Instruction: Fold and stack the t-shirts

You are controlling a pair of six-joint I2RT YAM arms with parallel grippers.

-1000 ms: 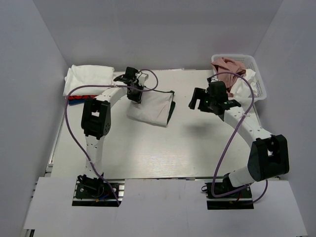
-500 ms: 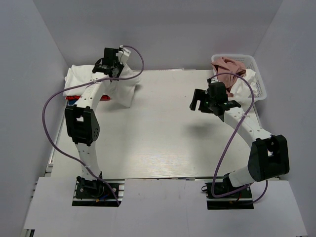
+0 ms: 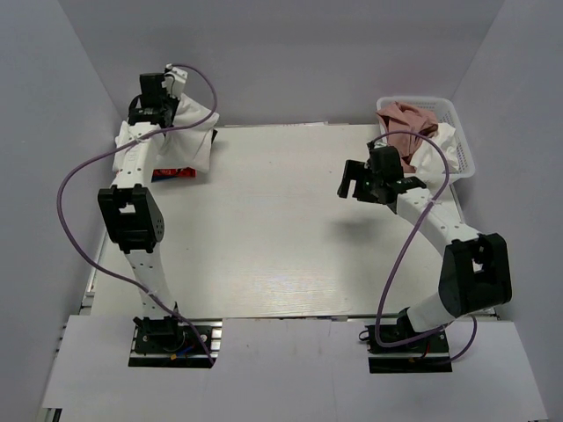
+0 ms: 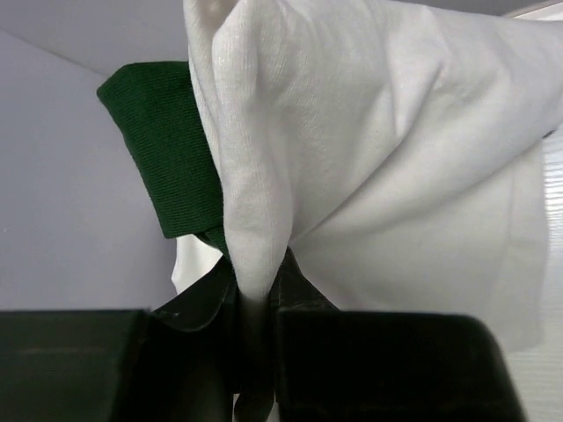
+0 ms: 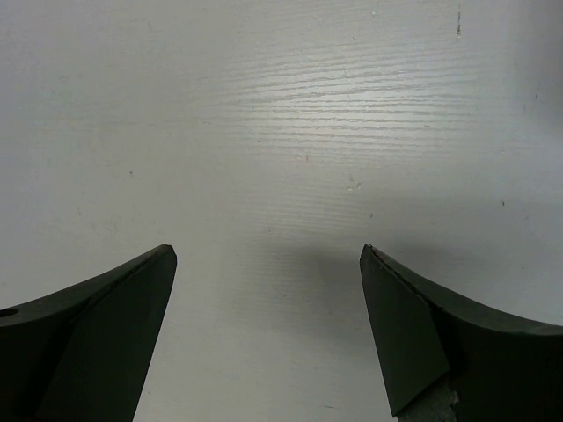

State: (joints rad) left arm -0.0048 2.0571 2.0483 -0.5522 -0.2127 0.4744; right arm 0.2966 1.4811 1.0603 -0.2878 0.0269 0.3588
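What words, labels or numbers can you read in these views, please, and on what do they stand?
None can be read. The white t-shirt shut in the left hand is plain, as is the dark green cloth beside it; the pink t-shirt in the basket shows no print.

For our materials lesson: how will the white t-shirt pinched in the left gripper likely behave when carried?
Probably floppy: the white t-shirt hangs in loose folds from the left gripper. Likely light: a single pinch holds it up.
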